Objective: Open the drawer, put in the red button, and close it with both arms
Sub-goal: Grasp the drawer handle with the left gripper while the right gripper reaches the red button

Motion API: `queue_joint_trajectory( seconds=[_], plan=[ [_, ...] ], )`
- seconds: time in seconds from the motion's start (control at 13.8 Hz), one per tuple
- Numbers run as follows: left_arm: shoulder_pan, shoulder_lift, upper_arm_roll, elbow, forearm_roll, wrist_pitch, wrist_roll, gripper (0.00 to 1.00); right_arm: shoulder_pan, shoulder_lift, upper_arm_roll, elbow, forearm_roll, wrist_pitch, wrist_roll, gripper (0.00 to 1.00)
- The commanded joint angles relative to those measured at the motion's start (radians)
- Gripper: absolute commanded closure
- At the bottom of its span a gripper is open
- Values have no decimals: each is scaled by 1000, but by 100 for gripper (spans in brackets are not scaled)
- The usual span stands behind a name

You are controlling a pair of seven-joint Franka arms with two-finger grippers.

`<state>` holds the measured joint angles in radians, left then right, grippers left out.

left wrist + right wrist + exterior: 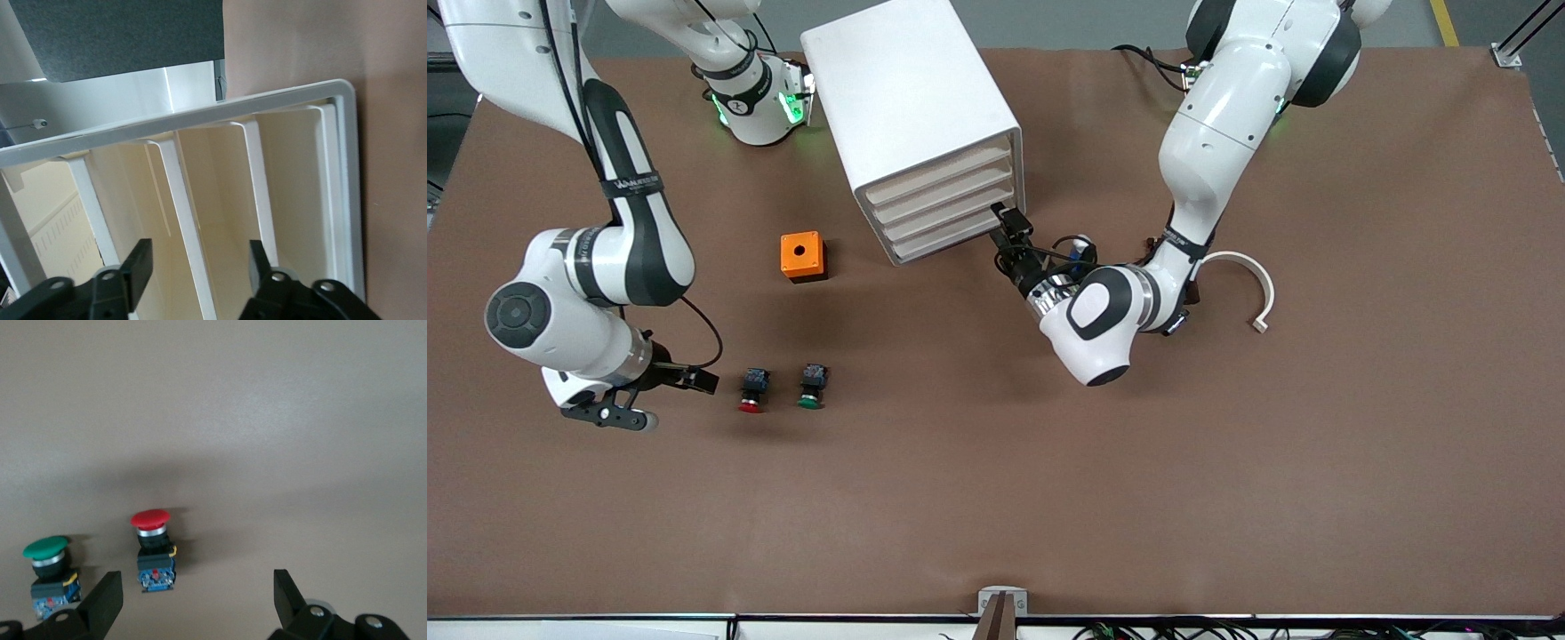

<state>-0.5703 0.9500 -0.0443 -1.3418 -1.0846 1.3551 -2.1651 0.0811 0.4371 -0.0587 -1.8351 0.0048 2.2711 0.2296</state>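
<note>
The white drawer cabinet [916,116] stands near the arms' bases, and its stacked drawer fronts [947,209] sit flush. My left gripper [1007,227] is at the lower drawers' corner toward the left arm's end. In the left wrist view it [199,267] is open, and a white drawer lip [190,220] passes between its fingers without touching them. The red button [752,389] lies on the table beside the green one [812,388]. My right gripper [685,384] hovers open just beside the red button [152,550], toward the right arm's end, with nothing between its fingers [107,603].
An orange box [802,256] sits between the buttons and the cabinet. A white curved piece [1254,284] lies toward the left arm's end, close to the left arm's wrist. The green button [48,570] sits close to the red one.
</note>
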Motion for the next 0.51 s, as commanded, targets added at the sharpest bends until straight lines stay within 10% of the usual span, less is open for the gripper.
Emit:
queue_joint_trajectory(
  seconds=[0.0, 0.43],
  plan=[
    [-3, 24, -22, 18, -20, -36, -24, 40, 14, -5, -3, -79, 15, 118, 39, 0],
    [-42, 58, -45, 18, -18, -56, -64, 40, 65, 54, -1, -150, 15, 284, 152, 0]
  ],
)
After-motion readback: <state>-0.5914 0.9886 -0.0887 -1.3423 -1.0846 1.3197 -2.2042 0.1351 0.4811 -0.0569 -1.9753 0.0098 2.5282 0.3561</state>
